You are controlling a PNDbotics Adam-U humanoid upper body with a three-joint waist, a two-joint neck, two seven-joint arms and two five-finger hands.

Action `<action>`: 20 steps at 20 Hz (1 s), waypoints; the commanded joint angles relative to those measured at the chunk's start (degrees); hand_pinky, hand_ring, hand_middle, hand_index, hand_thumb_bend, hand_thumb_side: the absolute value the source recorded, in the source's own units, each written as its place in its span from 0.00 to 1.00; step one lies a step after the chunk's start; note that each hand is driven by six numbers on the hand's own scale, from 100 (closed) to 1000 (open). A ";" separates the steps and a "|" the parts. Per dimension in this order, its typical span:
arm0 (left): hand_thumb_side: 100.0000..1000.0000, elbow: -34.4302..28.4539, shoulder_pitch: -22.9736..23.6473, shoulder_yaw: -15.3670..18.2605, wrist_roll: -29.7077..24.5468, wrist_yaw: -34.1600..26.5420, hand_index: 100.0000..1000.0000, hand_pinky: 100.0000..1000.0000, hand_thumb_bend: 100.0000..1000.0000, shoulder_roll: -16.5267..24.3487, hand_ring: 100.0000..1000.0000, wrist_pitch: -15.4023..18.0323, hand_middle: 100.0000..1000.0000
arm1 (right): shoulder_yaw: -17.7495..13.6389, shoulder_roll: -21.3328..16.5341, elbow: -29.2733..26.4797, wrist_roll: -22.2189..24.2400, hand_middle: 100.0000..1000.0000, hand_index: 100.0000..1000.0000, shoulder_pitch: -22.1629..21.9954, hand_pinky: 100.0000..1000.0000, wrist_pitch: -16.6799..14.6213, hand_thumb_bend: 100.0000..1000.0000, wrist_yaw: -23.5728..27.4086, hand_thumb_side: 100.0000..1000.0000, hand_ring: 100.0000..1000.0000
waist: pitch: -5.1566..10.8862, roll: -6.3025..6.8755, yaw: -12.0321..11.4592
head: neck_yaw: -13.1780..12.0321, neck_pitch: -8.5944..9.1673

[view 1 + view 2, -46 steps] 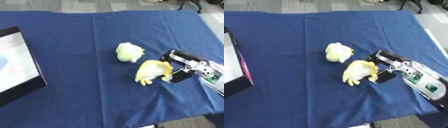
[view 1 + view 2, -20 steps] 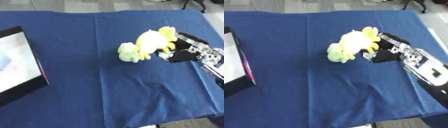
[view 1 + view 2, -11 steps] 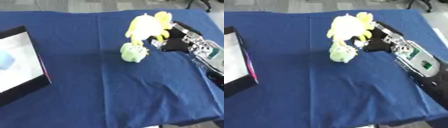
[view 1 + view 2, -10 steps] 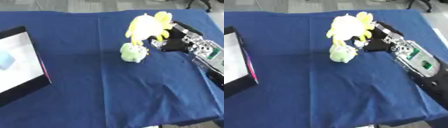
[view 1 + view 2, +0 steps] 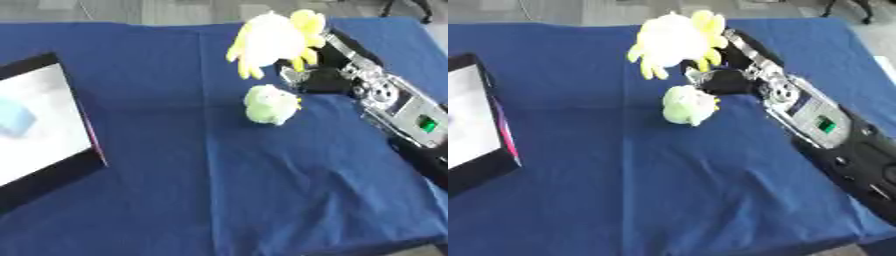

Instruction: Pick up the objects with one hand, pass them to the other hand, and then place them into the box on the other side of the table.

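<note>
A fluffy yellow plush toy (image 5: 271,40) is gripped aloft by the right robot hand (image 5: 317,70); handover is judged next, toward nine o'clock. Left robot hand unseen.

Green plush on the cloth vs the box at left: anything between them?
Nothing: only bare blue tablecloth lies between the green plush and the box, clearest in the left eye view.

Yellow-and-white plush toy (image 5: 674,39) raised above counter, limbs dangling. Pale green round plush toy (image 5: 687,104) lying below it. Black-rimmed box (image 5: 39,125) at left.
</note>
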State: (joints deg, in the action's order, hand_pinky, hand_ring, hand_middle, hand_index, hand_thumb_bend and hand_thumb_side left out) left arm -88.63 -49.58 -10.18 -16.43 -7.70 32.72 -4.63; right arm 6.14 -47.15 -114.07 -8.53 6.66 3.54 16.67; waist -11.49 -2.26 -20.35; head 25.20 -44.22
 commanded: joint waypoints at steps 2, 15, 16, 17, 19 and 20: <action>0.42 -2.84 -3.83 -1.75 -1.23 -0.87 0.65 1.00 0.00 0.35 0.80 0.87 0.67 | 0.88 -0.86 -0.52 -1.58 0.41 0.53 1.72 0.59 0.30 0.00 -0.90 0.00 0.47 | 1.26 1.10 -0.52 | 0.69 0.11; 0.37 -4.51 -11.77 -12.09 -12.73 7.88 0.78 1.00 0.00 -4.84 0.83 -0.26 0.77 | 4.61 -0.42 -0.52 -2.07 0.41 0.53 4.51 0.60 -0.03 0.00 -6.06 0.00 0.48 | 0.95 1.94 -1.83 | 1.92 0.11; 0.38 -4.46 -12.20 -12.72 -13.70 8.84 0.79 1.00 0.00 -5.30 0.83 -0.64 0.78 | 4.82 -0.34 -0.52 -2.08 0.41 0.53 4.67 0.60 0.08 0.00 -6.24 0.00 0.48 | 0.93 2.00 -1.89 | 1.97 0.11; 0.39 -4.38 -12.65 -13.48 -14.78 9.89 0.79 1.00 0.00 -5.82 0.84 -1.03 0.79 | 5.07 -0.26 -0.52 -2.03 0.41 0.53 4.86 0.60 0.13 0.00 -6.46 0.00 0.48 | 0.92 2.05 -1.94 | 2.00 0.11; 0.42 -4.03 -13.31 -14.98 -17.01 11.83 0.80 1.00 0.00 -6.86 0.84 -1.83 0.79 | 5.59 -0.13 -0.52 -1.74 0.41 0.53 5.15 0.60 0.21 0.00 -7.04 0.00 0.48 | 0.91 2.13 -1.99 | 1.94 0.11; 0.43 -3.76 -13.61 -15.79 -18.18 12.83 0.80 1.00 0.00 -7.44 0.84 -2.30 0.80 | 5.86 -0.06 -0.52 -1.51 0.41 0.53 5.26 0.60 0.28 0.00 -7.37 0.00 0.48 | 0.90 2.16 -2.01 | 1.90 0.11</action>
State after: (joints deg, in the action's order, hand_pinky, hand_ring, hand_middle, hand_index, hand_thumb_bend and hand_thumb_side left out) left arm -92.14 -61.71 -25.57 -33.25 3.87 25.26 -6.52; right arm 12.18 -46.31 -114.06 -10.26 11.15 3.80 9.89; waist -11.50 -0.98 -22.32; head 26.95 -44.22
